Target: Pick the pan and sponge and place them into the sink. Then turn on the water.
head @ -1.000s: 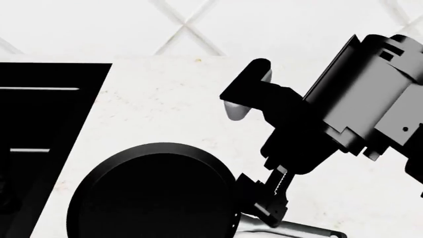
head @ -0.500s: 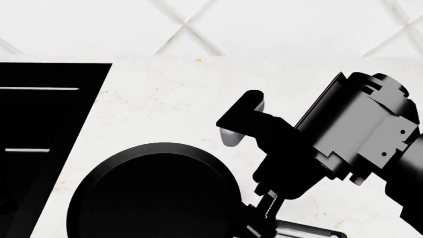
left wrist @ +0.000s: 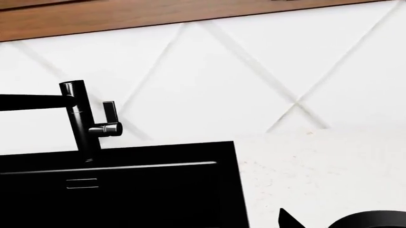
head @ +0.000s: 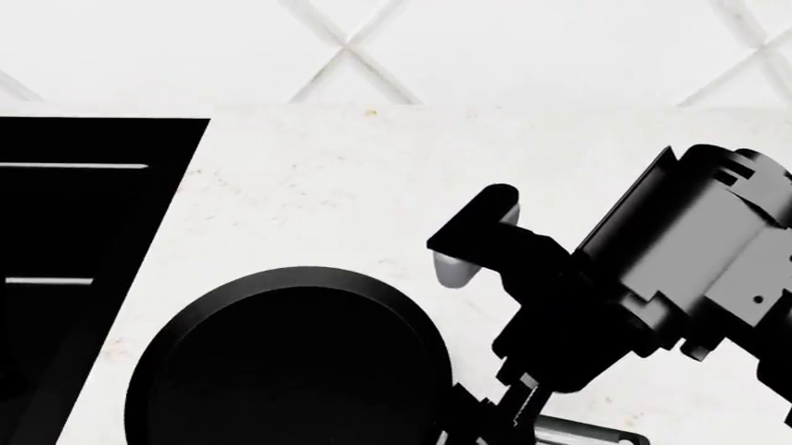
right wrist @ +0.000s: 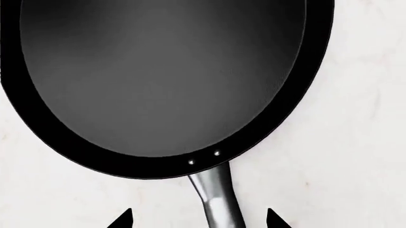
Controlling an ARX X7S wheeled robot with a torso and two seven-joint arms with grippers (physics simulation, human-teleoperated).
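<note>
Since the earlier frame the right arm has swung back toward the right of the head view, its right gripper (right wrist: 198, 219) remaining low at the pan (head: 291, 362) handle (right wrist: 216, 199). In the right wrist view the fingertips stand spread, one on each side of the grey handle without touching it — placed so that closing would pinch the handle. The pan rests flat on the tabletop (head: 371, 185), lower centre, just right of the sink (head: 74, 260). Left gripper: only a tip shows — state cannot be told.
</note>
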